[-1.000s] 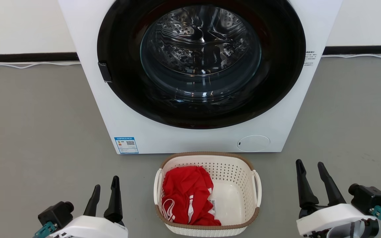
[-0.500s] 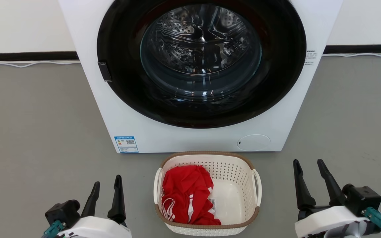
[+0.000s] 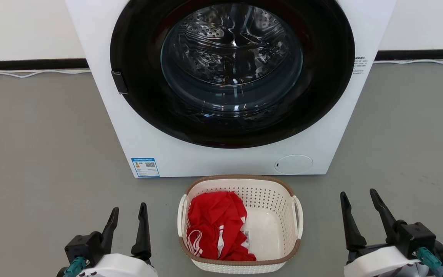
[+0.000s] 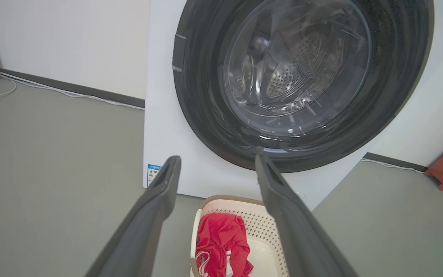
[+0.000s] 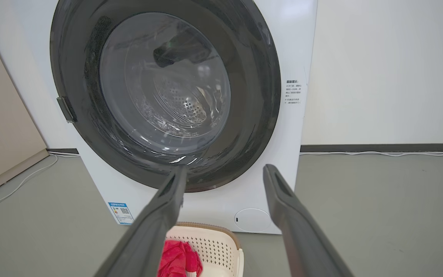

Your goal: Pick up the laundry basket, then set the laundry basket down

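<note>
Since a second ago our left claw [image 3: 129,207] has edged inward toward the laundry basket [image 3: 240,179], and its two fingers now stand more upright, spread apart with nothing between them; our right claw [image 3: 358,192] has sunk a little in the head view and its wrist has turned, and it too gapes wide and empty. Our head camera has shifted slightly, so the washing machine [image 3: 214,161] sits a touch higher and further left. Between our claws, apart from both, the basket rests on the grey floor [image 3: 44,154] just in front of the machine, a red garment [image 3: 214,227] heaped in its left half
</note>
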{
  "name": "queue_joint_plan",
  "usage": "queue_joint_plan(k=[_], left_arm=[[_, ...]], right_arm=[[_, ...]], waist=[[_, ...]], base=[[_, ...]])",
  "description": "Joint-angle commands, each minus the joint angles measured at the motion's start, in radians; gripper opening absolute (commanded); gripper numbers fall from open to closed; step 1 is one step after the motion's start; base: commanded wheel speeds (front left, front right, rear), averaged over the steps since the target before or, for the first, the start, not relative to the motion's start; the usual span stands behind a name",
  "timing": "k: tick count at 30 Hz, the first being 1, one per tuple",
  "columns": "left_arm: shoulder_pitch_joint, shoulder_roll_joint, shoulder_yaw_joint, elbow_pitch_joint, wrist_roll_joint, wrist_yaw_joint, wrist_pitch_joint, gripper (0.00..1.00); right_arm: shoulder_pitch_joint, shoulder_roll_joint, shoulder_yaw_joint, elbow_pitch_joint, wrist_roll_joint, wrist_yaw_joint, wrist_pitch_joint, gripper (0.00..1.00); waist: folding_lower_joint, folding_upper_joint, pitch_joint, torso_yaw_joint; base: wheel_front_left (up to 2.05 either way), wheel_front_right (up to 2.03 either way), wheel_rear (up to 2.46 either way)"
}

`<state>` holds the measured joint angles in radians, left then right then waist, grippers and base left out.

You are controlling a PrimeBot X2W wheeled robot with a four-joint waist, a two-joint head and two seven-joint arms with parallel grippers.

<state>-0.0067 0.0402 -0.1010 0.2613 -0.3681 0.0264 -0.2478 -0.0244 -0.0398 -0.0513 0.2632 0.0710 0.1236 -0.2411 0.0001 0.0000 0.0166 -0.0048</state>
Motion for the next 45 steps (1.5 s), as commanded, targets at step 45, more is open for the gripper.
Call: queue_joint_plan(k=[45], left_arm=[[-0.227,0.010,-0.048,0.042,0.003,0.000,-0.014,1.00]], right_arm=[[-0.219,-0.010,-0.054,0.102,-0.030,0.007,-0.021,1.00]], waist=[[0.0000,0.0000,0.278,0.022]], base=[[0.00,0.00,0.00]])
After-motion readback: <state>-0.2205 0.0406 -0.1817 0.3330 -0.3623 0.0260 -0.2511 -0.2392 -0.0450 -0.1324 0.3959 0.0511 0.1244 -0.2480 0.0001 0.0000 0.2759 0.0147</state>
